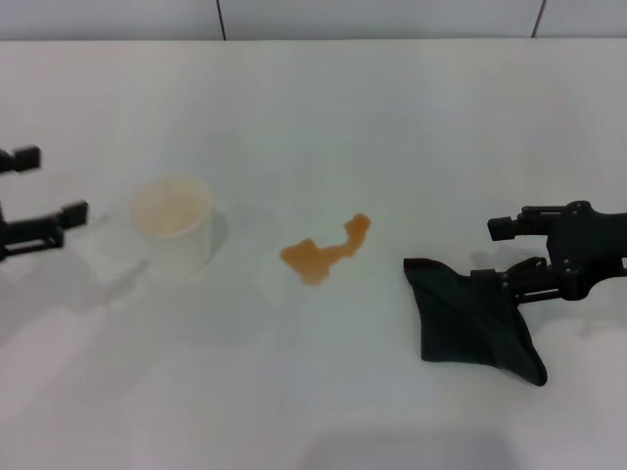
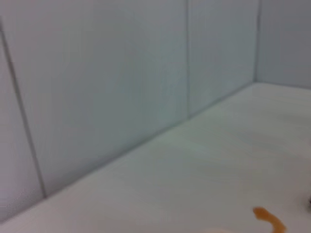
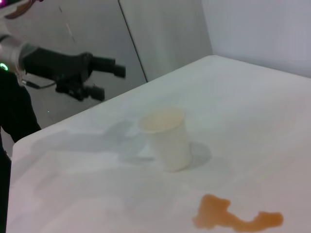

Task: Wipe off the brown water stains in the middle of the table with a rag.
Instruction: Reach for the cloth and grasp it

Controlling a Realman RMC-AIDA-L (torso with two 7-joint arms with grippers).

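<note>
— Nearest us, lower right of the head view, what's that dark thing?

— One rag, almost black, lying crumpled on the table. The right gripper is right over its upper edge. Its two fingers are spread apart, one above the cloth and one seeming to touch the rag's top border. It isn't clamped on anything that I can see.

— How many spills?

— One. The brown water stains make a single orange-brown blotch near the middle of the frame, left of the rag and clear of it, with bare white surface between. It has a wider lobe at lower left and a thin tail curling to the upper right. The right wrist view shows the same blotch glossy at the bottom of its frame.

— And further left?

— One whitish plastic cup, upright, left of the stain and apart from it. It shows again in the right wrist view.

— The other arm?

— The left gripper sits at the far left edge of the frame, a short way left of the cup, fingers parted and empty. Behind everything, along the top, runs a pale panelled wall.
</note>
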